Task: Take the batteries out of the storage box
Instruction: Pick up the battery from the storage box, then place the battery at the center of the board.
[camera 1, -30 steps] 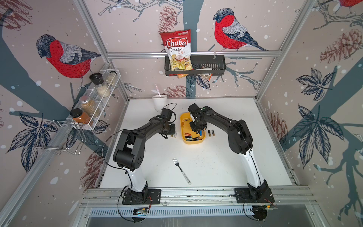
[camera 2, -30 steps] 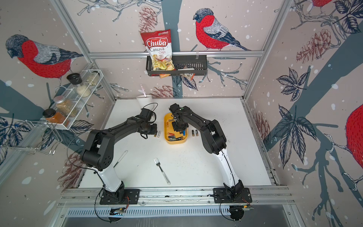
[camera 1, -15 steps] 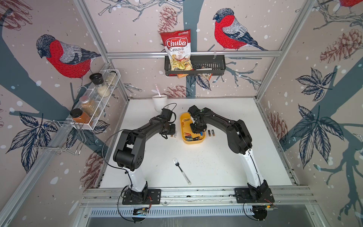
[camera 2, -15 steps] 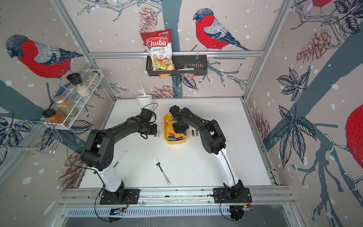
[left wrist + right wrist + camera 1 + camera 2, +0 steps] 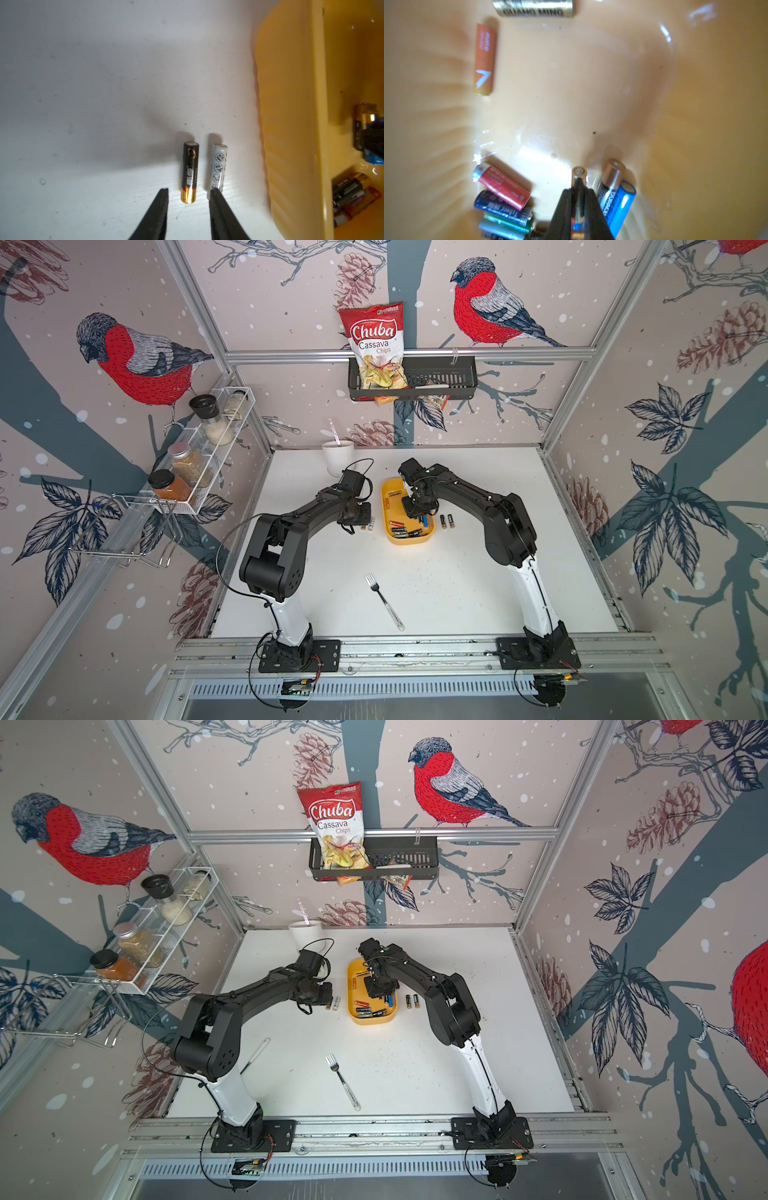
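Lead: Your right pincer [image 5: 578, 190] is clenched on a slim gold-tipped battery [image 5: 579, 176], low inside the yellow storage box [image 5: 591, 83]. I'd judge that lifting it out is the step in hand. Raise it straight up until it clears the wall, and only then carry it sideways.

Second: Mind the neighbours as you rise. A Duracell battery [image 5: 610, 187] and a blue battery [image 5: 623, 207] lie just beside the held one. I can't tell whether either touches a jaw. If you tilt, you could drag them along.

Lead: Only the gold tip shows past the jaws, so you can't see how much of the cell is gripped. Go slowly and hold your wrist level.

Second: Most of the batteries lie in the box. A red battery [image 5: 502, 187] and some darker ones are heaped near your pincer. An orange battery [image 5: 484, 60] sits apart from them.

Lead: For the set-down, two loose batteries [image 5: 446, 521] lie on the desk [image 5: 457, 593] just beside the box, on your right arm's side. Place yours next to them, not on top.

Second: Your left pincer [image 5: 189, 188] is released and holds nothing. Its jaws are apart over a black-and-gold battery [image 5: 190, 172], with a white battery [image 5: 218, 166] alongside, just outside the opposite wall. That is out of your path. The fork [image 5: 384, 601] and the white cup [image 5: 338, 456] are well apart.
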{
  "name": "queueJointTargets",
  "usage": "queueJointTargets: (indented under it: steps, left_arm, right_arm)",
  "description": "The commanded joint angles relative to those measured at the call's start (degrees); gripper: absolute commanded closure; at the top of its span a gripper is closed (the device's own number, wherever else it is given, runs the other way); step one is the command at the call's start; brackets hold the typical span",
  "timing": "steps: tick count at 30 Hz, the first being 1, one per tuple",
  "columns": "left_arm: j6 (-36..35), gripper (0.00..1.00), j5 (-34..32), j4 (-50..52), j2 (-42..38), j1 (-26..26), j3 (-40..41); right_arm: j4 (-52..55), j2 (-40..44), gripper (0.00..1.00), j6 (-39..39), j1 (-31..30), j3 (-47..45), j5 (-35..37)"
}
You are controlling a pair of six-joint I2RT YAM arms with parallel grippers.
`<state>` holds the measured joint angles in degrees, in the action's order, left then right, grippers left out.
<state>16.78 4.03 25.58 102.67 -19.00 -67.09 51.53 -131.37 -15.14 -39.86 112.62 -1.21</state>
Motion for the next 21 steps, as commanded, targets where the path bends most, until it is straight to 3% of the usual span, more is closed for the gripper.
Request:
queueJointTargets:
  steps: [1,11,21]
  left_arm:
    - [0.5,0.62,-0.2,-0.6,-0.2,0.1,0.0]
    - [0.5,0.62,0.0,-0.6,-0.4,0.1,-0.2]
    - [0.5,0.62,0.4,-0.7,-0.2,0.1,-0.4]
  right_arm:
    - [1.6,2.0,0.86,-0.2,0.8,1.4,-1.0]
    - [3.7,8.7,0.86,-0.2,5.4,1.3,0.5]
    - [0.0,18.1,0.85,1.1,12.7,-14.0,2.6]
